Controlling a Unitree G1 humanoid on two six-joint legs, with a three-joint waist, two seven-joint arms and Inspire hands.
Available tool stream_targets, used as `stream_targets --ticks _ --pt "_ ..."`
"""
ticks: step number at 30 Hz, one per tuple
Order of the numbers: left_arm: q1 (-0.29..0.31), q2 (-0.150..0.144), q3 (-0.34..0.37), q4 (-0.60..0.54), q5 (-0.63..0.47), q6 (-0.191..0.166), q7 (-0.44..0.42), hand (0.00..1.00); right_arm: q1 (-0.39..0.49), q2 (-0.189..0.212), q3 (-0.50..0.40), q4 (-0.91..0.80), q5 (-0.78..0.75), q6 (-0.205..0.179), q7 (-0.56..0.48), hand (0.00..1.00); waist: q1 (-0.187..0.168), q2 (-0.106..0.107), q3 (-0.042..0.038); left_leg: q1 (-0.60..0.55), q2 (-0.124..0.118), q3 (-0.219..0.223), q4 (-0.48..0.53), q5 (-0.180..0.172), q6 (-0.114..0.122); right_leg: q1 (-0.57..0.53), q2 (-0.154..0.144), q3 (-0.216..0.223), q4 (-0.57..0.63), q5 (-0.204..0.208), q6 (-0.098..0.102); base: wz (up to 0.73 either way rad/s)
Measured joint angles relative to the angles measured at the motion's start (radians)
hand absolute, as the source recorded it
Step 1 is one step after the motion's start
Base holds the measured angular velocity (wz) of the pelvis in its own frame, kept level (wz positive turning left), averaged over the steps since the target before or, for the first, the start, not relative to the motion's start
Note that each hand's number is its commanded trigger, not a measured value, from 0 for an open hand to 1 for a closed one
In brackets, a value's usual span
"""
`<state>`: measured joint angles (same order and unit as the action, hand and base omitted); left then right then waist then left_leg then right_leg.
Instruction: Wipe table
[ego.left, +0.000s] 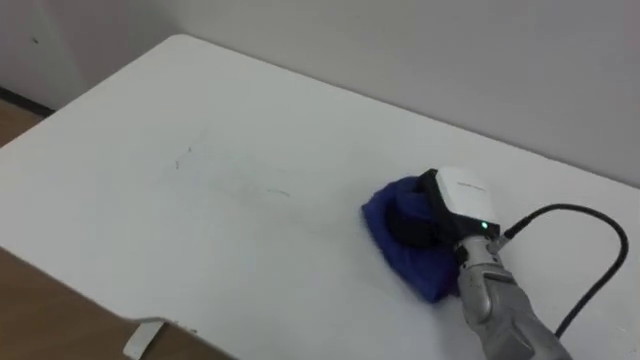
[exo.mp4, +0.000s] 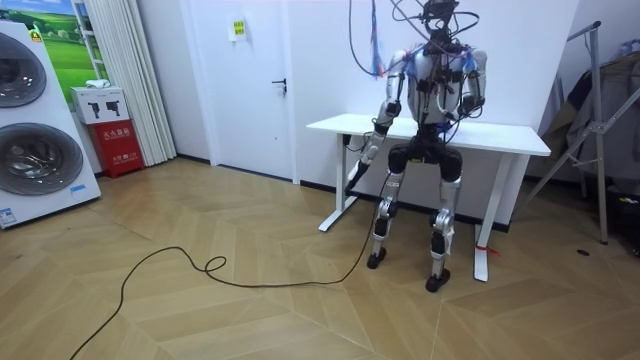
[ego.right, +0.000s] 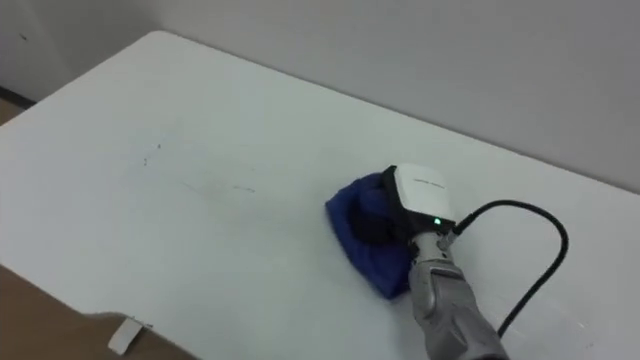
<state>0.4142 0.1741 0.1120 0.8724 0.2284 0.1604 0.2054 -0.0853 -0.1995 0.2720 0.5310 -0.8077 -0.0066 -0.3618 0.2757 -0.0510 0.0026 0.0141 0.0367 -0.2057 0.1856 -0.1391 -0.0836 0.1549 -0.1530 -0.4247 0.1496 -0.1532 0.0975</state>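
A blue cloth lies bunched on the white table, right of its middle. My right hand rests on top of the cloth, its dark fingers curled down into the folds. Faint dark marks show on the tabletop to the left of the cloth. In the room view I stand upright at the table's long side, facing it. My left hand hangs low beside the table's edge at the room view's left.
A pale wall runs close behind the table's far edge. The table's near edge crosses the lower left, with wooden floor below and a white strip under it. Washing machines, a door and a metal rack stand around the room.
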Motion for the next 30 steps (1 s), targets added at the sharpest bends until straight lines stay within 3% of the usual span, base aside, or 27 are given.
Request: stream_targets --ticks 1,2,7,11,21,24,26,30 --pt "-0.008 0.0 0.0 -0.012 0.0 -0.001 0.0 0.0 0.01 0.0 -0.003 -0.002 0.021 -0.014 -0.003 0.13 -0.012 0.001 -0.0013 0.004 0.0 0.01 -0.002 0.0 0.001 0.002 -0.002 0.001 -0.001 -0.001 0.002 -0.07" --pt "-0.011 0.0 0.0 -0.019 0.0 -0.009 0.001 0.0 0.015 0.001 -0.003 -0.002 0.026 -0.025 -0.005 0.0 -0.025 0.003 -0.0024 0.01 0.0 0.017 -0.004 -0.001 0.002 0.003 -0.004 0.007 0.0 -0.002 0.003 -0.12" --pt "-0.053 0.001 0.0 -0.031 0.0 -0.014 0.011 0.0 0.046 0.001 -0.018 0.017 0.026 -0.036 -0.031 0.0 -0.063 0.005 -0.0065 0.016 0.0 0.034 -0.005 -0.003 0.005 0.004 -0.005 0.016 0.0 -0.002 0.003 -0.04" --pt "-0.068 0.001 0.0 -0.051 0.0 -0.026 0.025 0.0 0.065 0.001 -0.021 0.011 0.018 -0.053 -0.046 0.0 -0.088 0.011 -0.0144 0.017 0.0 0.034 -0.004 -0.006 0.006 0.008 -0.005 0.016 0.001 -0.002 0.003 0.0" --pt "-0.075 -0.004 0.001 -0.065 -0.033 -0.041 0.033 0.0 0.122 0.001 -0.035 -0.066 0.068 -0.082 -0.031 0.0 -0.106 0.01 -0.0151 0.048 0.002 0.058 -0.005 -0.015 0.009 0.026 -0.008 0.039 0.004 -0.003 0.005 -0.07" --pt "-0.083 -0.009 0.006 -0.066 -0.075 -0.052 0.033 0.0 0.158 0.001 -0.075 -0.128 0.08 -0.086 0.017 0.0 -0.117 0.016 -0.0138 0.049 0.003 0.077 -0.004 -0.019 0.012 0.019 -0.009 0.059 0.004 -0.002 0.007 -0.17" --pt "-0.085 -0.009 0.01 -0.066 -0.108 -0.059 0.033 0.0 0.185 0.001 -0.114 -0.181 0.112 -0.087 0.067 0.0 -0.147 0.017 -0.0137 0.049 0.003 0.091 -0.004 -0.023 0.016 0.018 -0.012 0.07 0.004 -0.001 0.01 -0.13" --pt "-0.093 -0.009 0.04 -0.066 -0.108 -0.085 0.033 0.0 0.215 -0.004 -0.209 -0.249 0.165 -0.05 0.115 0.0 -0.182 0.013 -0.0127 0.051 0.003 0.132 -0.01 -0.025 0.02 0.006 -0.017 0.099 0.012 0.0 0.012 -0.22"
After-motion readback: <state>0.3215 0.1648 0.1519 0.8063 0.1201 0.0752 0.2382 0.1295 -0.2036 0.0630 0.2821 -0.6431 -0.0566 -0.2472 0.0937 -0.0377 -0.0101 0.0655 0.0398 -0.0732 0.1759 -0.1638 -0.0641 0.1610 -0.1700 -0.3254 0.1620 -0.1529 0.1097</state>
